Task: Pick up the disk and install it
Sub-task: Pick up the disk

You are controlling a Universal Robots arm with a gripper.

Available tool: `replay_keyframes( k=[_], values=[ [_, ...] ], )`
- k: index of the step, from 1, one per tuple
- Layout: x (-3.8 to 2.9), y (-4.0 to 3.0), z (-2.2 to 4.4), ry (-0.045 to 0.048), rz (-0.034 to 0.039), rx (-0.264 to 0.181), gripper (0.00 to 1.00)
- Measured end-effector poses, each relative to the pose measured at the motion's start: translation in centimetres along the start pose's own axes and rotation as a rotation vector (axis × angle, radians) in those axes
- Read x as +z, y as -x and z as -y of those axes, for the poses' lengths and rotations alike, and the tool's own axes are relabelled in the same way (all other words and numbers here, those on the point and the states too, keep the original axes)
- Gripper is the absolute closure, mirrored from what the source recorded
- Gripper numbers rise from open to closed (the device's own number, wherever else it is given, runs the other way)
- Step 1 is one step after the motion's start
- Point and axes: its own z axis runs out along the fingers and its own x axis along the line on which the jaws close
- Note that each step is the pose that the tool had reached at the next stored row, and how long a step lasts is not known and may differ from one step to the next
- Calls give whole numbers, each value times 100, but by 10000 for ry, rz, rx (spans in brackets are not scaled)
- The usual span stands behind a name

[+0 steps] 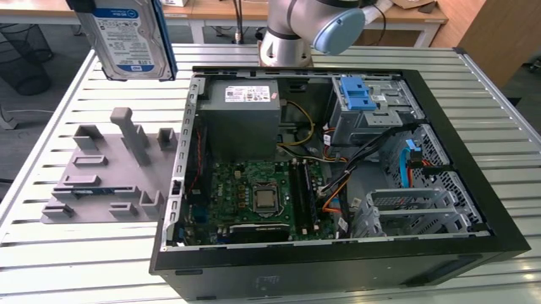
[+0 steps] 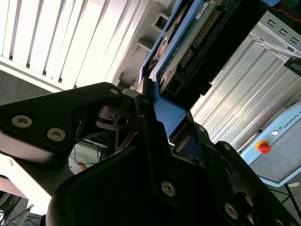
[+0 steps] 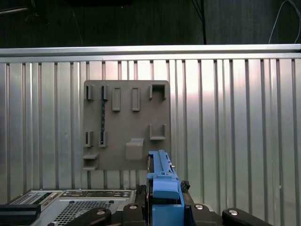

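Note:
The disk (image 1: 128,39), a silver drive with a white-and-blue label and a blue carrier frame, hangs upright in the air above the slatted table, over the far corner at the exterior view's left. It is off the grey holder plate (image 1: 108,174) and beside the open computer case (image 1: 338,256). In the second wrist view my gripper (image 2: 160,110) is shut on the blue frame of the disk (image 2: 188,42), whose circuit-board side and connector show. In the first wrist view the disk's blue edge (image 3: 163,181) stands between my gripper (image 3: 164,200) fingers, high above the holder plate (image 3: 126,125).
The case lies open on the table with a grey power supply (image 1: 241,120), the motherboard (image 1: 258,196), cables, a blue latch piece (image 1: 359,95) on the upper bay and a metal drive cage (image 1: 414,209). The robot base (image 1: 286,38) stands behind the case.

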Motion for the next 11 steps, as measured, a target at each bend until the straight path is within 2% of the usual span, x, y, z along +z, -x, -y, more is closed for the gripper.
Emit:
replay_keyframes(
  k=[5, 11],
  values=[
    [0, -2, 2, 0, 0, -1, 64],
    [-1, 0, 45, 1, -1, -1, 64]
  ],
)
